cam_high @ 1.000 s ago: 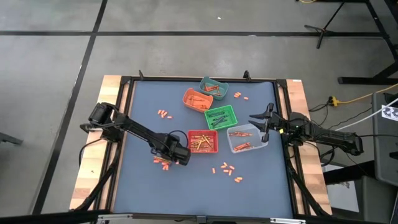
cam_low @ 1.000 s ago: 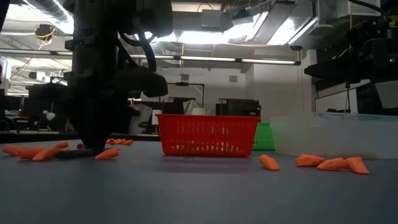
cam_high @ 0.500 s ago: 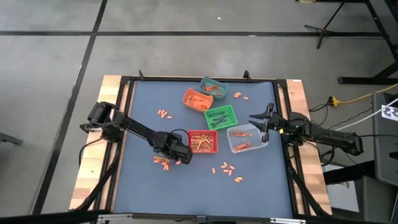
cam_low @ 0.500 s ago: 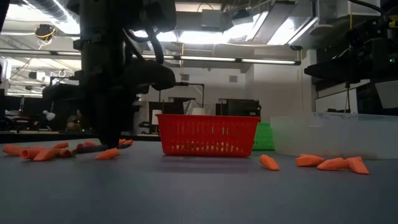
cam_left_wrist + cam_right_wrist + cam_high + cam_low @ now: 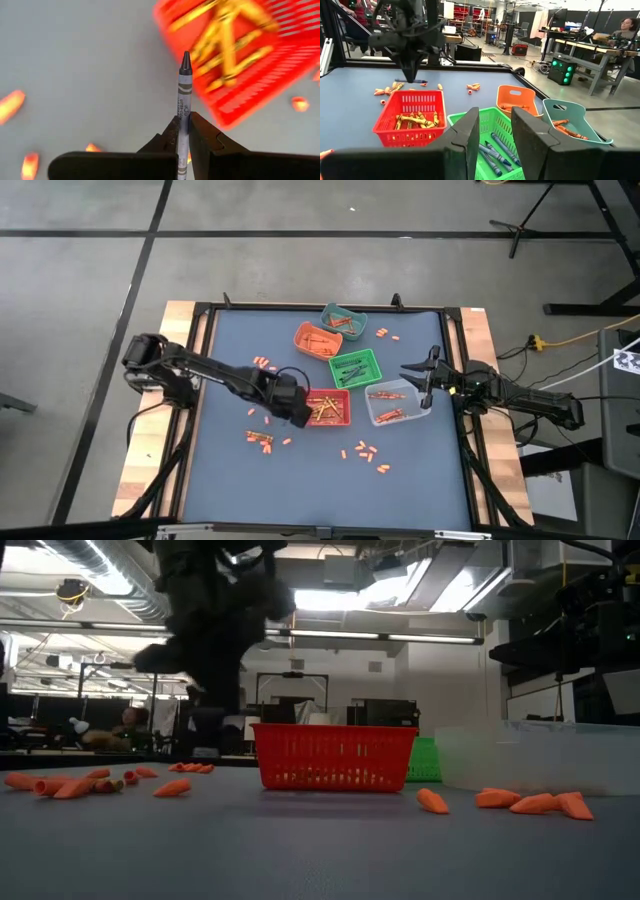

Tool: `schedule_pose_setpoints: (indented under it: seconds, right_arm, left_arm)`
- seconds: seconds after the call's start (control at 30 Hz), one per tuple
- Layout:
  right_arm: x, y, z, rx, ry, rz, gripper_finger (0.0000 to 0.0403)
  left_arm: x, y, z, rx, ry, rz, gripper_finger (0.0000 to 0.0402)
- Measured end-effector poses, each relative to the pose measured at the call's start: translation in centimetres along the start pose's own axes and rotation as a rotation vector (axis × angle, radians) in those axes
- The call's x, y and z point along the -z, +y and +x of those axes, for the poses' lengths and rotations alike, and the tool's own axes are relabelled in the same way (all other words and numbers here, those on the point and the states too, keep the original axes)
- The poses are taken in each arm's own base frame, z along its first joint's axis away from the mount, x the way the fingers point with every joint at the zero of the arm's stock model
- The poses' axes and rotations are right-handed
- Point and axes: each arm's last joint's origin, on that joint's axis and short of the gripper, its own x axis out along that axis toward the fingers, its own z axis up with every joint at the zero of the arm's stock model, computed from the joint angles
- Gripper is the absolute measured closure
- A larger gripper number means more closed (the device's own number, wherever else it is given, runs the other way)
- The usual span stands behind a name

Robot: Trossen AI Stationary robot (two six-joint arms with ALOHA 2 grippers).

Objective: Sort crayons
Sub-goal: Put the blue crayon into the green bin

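Observation:
My left gripper (image 5: 291,410) is shut on a dark grey crayon (image 5: 184,95), just left of the red bin (image 5: 340,418), which holds yellowish crayons. It also shows in the right wrist view (image 5: 410,60), with the crayon (image 5: 413,80) below it. Loose orange crayons lie on the mat in groups (image 5: 262,438) (image 5: 365,452) (image 5: 264,363). My right gripper (image 5: 495,135) is open and empty, at the right by the clear bin (image 5: 398,402). My left gripper pinches the dark grey crayon between its two fingers, on the paper-wrapped shaft toward its blunt end (image 5: 182,132). The pointed tip (image 5: 185,59) sticks out past the fingers toward the red bin. The fingers come from above. The crayon is lifted clear of the mat.
A green bin (image 5: 355,367) holds dark crayons. An orange bin (image 5: 317,338) and a teal bin (image 5: 343,320) stand toward the far edge. The clear bin holds a few orange crayons. A few more crayons lie at the far right (image 5: 385,333). A black frame (image 5: 150,440) borders the mat.
My left gripper has risen from the loose crayons at the near left and gone toward the far edge and the red bin, carrying the dark grey crayon lifted clear of the mat. My right gripper has kept still.

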Motion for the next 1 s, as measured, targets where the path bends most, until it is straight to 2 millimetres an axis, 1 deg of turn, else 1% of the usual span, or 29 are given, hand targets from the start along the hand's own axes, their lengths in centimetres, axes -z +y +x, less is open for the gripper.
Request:
schedule_pose_setpoints:
  seconds: [0.13, 0.27, 0.37, 0.47, 0.53, 0.63, 0.7, 0.8, 0.9, 1.0]
  right_arm:
    - [0.0, 0.0, 0.0, 0.001, 0.000, 0.000, 0.0290]
    - [0.0, 0.0, 0.0, 0.000, 0.000, 0.000, 0.0290]
    - [0.0, 0.0, 0.0, 0.000, 0.000, 0.000, 0.0290]
    - [0.0, 0.0, 0.0, 0.000, 0.000, 0.000, 0.0290]
    - [0.0, 0.0, 0.0, 0.000, 0.000, 0.000, 0.0290]
    - [0.0, 0.0, 0.0, 0.000, 0.000, 0.000, 0.0290]
    - [0.0, 0.0, 0.0, 0.000, 0.000, 0.000, 0.0290]
    - [0.0, 0.0, 0.0, 0.000, 0.000, 0.000, 0.0290]
    - [0.0, 0.0, 0.0, 0.000, 0.000, 0.000, 0.0290]
    - [0.0, 0.0, 0.0, 0.000, 0.000, 0.000, 0.0290]
  left_arm:
    - [-1.7, -0.6, -0.5, 0.113, -0.069, 0.125, 0.0395]
    - [-3.5, -1.9, -0.8, 0.268, -0.203, 0.283, 0.0395]
    - [-4.9, -2.7, -1.4, 0.347, -0.343, 0.424, 0.0395]
    - [-6.2, -3.4, -2.1, 0.363, -0.543, 0.542, 0.0395]
    - [-7.0, -3.9, -2.7, 0.361, -0.667, 0.604, 0.0395]
    - [-8.0, -4.5, -2.9, 0.381, -0.810, 0.658, 0.0395]
    - [-8.5, -4.9, -2.7, 0.397, -0.880, 0.685, 0.0395]
    - [-9.0, -5.1, -1.7, 0.382, -0.916, 0.717, 0.0395]
    - [-9.4, -4.9, -0.4, 0.347, -0.903, 0.735, 0.0395]
    - [-9.8, -4.6, 1.3, 0.308, -0.872, 0.738, 0.0395]
